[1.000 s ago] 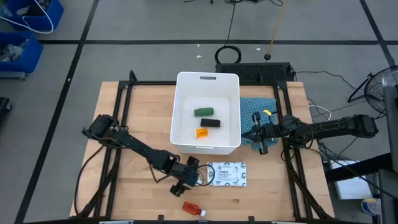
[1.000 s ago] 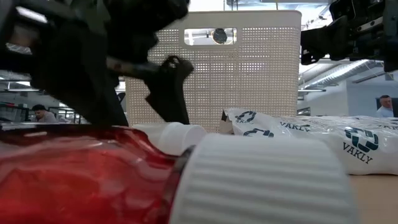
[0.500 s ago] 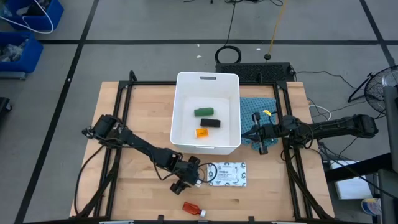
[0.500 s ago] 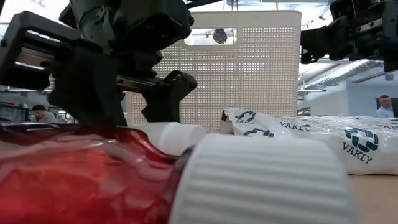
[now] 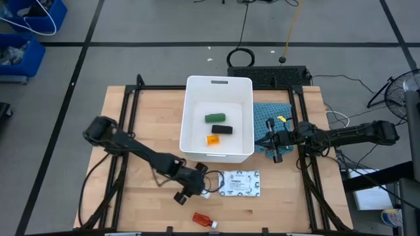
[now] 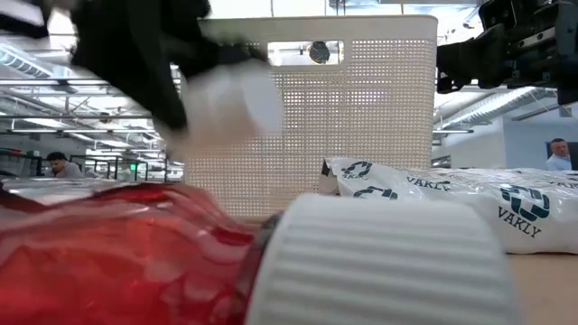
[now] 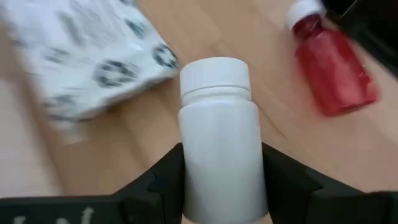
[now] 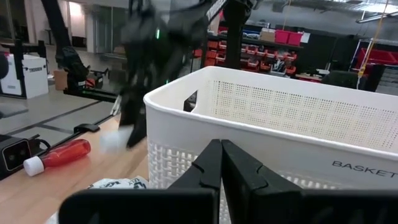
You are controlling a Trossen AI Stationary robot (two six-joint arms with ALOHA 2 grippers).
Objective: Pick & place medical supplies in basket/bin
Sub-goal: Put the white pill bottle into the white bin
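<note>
My left gripper (image 5: 199,187) is shut on the small white cylinder (image 7: 217,143), near the table's front edge, just left of the flat white printed packet (image 5: 239,183). The low view shows the cylinder (image 6: 226,99) up in the air. The red bottle with white cap (image 5: 205,219) lies on its side at the front edge. The white basket (image 5: 197,131) holds the green oblong (image 5: 214,118), the black oblong (image 5: 222,130) and the orange vial (image 5: 212,139). My right gripper (image 5: 274,149) is shut and empty over the teal-blue cloth (image 5: 272,115), right of the basket. My left gripper pinches the white cylinder's body (image 7: 217,180), below its cap, between its two fingers (image 7: 165,177). The cylinder lies along the fingers, its capped end (image 7: 215,74) pointing away from the wrist. It is lifted clear of the table.
The basket's perforated wall (image 6: 361,108) stands behind the lifted cylinder. The packet (image 6: 433,194) and the red bottle (image 6: 117,262) lie on the wood close below my left gripper. Bare wood lies left of the basket (image 5: 144,124).
My left gripper has taken hold of the white cylinder, which lay on the table beside the packet, and has lifted it clear, going up and a little toward the table's left edge. The packet and the red bottle have stayed in place.
</note>
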